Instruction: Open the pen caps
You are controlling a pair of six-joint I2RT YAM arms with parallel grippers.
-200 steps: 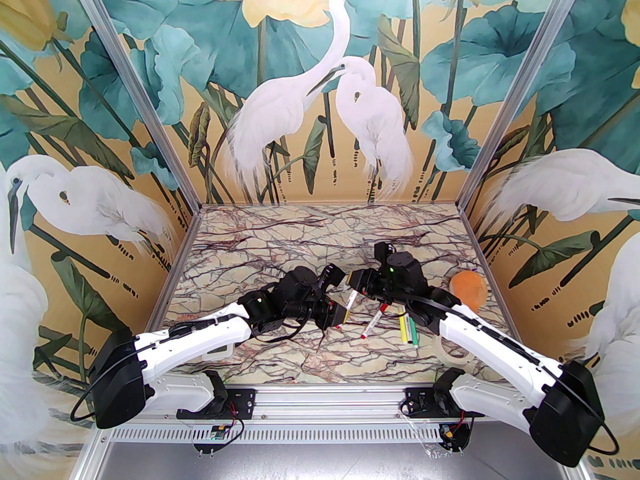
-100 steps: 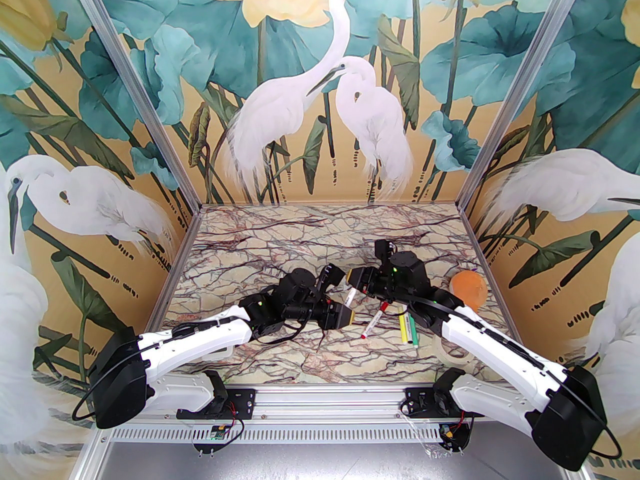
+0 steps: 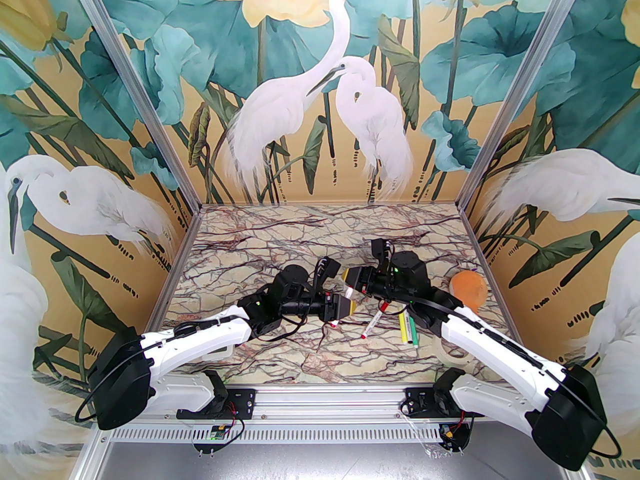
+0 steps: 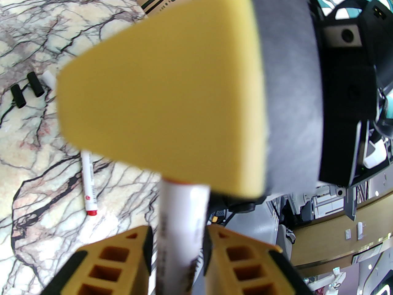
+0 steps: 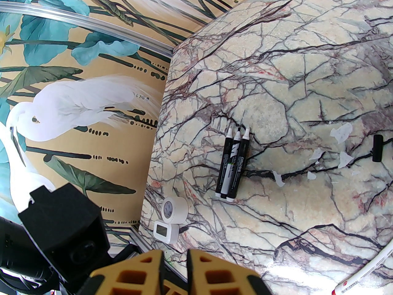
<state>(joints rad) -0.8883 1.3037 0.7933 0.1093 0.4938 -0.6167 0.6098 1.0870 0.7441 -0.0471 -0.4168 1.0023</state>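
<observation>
My left gripper (image 3: pixel 344 309) (image 4: pixel 179 237) is shut on the white barrel of a slim marker (image 4: pixel 181 214), held off the table. The marker's red tail end (image 3: pixel 332 324) pokes out below it. My right gripper (image 3: pixel 351 284) (image 5: pixel 173 267) is shut on the marker's other end, where a thin red edge shows; its yellow pad (image 4: pixel 162 103) hides the cap. Loose on the table lie two black pen caps (image 4: pixel 18 95) (image 4: pixel 35 84) and a whitish one (image 4: pixel 49 77).
A red-capped white marker (image 3: pixel 372 322) (image 4: pixel 89 183) lies right of the grippers, beside yellow and green markers (image 3: pixel 407 329). Three uncapped black markers (image 5: pixel 233 164) lie together. A tape roll (image 3: pixel 450 350), an orange object (image 3: pixel 469 288), another tape roll (image 5: pixel 175 209) and a small white device (image 5: pixel 165 230) stand near the sides.
The left gripper has rolled and slid up the marker, so the red tail end now sticks out below it. The right gripper has shifted slightly up and left. Both are closer together.
</observation>
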